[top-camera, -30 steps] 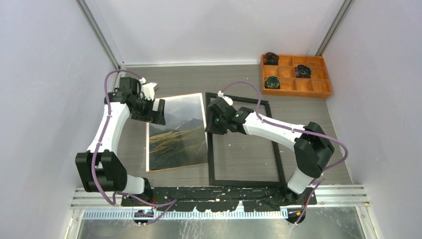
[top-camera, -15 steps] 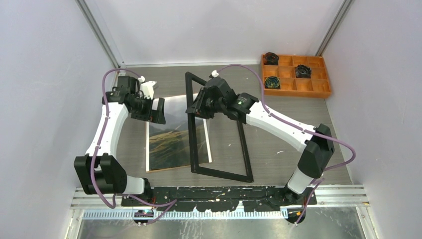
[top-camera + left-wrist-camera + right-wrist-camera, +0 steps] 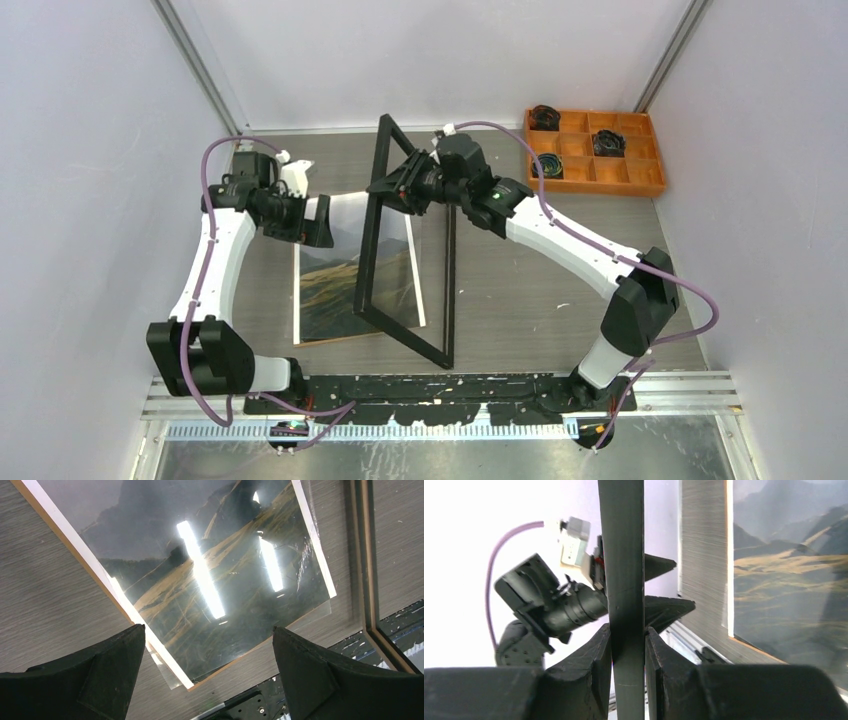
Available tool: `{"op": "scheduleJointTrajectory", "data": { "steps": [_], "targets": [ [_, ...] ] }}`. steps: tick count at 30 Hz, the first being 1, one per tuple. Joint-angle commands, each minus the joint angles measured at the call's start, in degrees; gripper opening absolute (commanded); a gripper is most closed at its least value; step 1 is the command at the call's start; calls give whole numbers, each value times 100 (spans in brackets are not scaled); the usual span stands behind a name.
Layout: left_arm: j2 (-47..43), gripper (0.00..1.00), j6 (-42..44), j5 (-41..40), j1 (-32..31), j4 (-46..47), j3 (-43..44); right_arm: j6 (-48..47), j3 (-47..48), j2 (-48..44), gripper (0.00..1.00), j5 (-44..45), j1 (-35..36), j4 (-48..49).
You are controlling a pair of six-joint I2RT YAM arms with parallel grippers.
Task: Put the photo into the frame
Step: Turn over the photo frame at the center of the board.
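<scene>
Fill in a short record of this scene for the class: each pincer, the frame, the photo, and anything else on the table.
frame: tilted steeply, left side high, partly over the photo
photo: flat on the table, picture side up, not in the frame
right pincer: shut on one bar of the frame
left pincer: open, above the photo's far end, holding nothing
orange tray: far right corner, dark items in some compartments
</scene>
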Motion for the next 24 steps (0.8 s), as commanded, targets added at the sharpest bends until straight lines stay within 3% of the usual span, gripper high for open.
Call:
{"op": "scheduleJointTrajectory", "data": {
  "steps": [1,10,17,24],
  "targets": [
    [-252,100,-75,240,-25,-96,279,715,80,-294,13,-598,-158,1032],
    [-281,100,-211,325,-105,-20,370,718,-58,-278,14,-1206,-340,1466],
    [-254,100,-315,325,-337,18,466,906,-834,-524,16,-1503,-649,2153],
    [-285,100,-600,400,-633,89,784,1058,-1419,-864,32,-1629,-999,2461]
  ]
}}
